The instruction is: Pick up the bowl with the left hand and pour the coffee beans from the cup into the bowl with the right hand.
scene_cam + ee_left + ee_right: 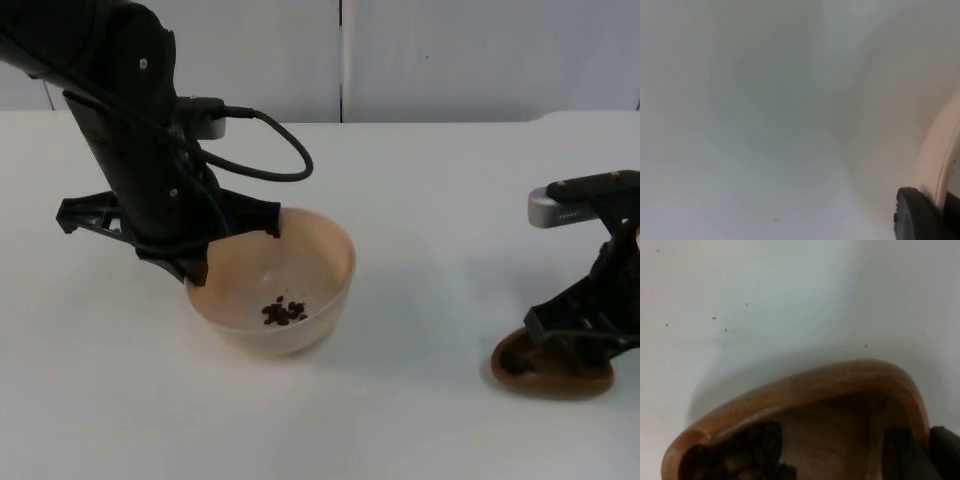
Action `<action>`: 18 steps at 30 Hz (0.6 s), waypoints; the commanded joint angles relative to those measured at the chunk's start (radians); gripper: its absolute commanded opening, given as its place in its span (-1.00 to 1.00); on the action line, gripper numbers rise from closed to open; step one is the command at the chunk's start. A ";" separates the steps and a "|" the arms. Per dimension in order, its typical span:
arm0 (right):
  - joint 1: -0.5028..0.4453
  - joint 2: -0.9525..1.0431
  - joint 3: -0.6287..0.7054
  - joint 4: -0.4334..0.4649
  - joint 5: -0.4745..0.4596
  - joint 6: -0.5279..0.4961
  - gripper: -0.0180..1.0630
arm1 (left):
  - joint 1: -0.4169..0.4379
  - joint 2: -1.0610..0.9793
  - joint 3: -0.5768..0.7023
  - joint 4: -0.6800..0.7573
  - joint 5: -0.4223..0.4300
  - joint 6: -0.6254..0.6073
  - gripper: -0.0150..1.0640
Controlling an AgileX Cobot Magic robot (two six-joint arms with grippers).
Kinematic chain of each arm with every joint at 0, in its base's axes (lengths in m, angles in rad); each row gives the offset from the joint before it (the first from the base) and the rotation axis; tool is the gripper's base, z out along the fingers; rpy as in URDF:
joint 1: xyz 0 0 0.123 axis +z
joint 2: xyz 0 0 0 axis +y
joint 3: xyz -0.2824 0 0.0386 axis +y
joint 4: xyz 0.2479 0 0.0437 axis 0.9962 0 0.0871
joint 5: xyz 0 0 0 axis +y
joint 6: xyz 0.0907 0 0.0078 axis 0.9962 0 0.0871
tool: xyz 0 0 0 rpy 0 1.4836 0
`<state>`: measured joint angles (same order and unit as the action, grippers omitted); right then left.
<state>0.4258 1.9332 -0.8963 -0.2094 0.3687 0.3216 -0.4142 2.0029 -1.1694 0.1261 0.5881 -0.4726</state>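
Right now the left gripper (235, 245) is gripping the left rim of the bowl (300, 270), which is sitting left of centre in the top view; its fingers are closed across the wall, one black fingertip (917, 215) lying against the pale rim. A small cluster of coffee beans (284, 312) is already lying on the bowl's floor. At the lower right of the top view the right gripper (575, 335) is clamping the rim of the brown wooden cup (550, 375), which is resting on or just above the white table (430, 200), well apart from the bowl. The right wrist view is showing more beans (735, 455) still heaped inside the cup, so the pour looks only partly done.

To do this step well, the right arm should be lifting the cup level first, keeping the grip firm so the shallow vessel is not slipping round in the fingers, then carrying it over the bowl's open middle before tipping. Meanwhile the left gripper should be opening to let go of the bowl.
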 commanded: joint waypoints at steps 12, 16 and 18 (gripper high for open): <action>-0.003 0.005 0.008 0.006 -0.007 0.010 -0.24 | -0.004 0.017 0.008 0.034 0.040 -0.012 0.01; -0.003 0.005 0.008 0.006 -0.017 0.034 0.10 | -0.004 0.009 0.008 0.023 0.030 -0.012 0.13; -0.003 0.005 0.008 0.006 -0.018 0.036 0.29 | -0.004 -0.017 0.008 0.020 0.024 -0.012 0.12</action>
<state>0.4258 1.9416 -0.8963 -0.2095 0.3619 0.3494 -0.4142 2.0181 -1.1654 0.1522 0.6270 -0.4748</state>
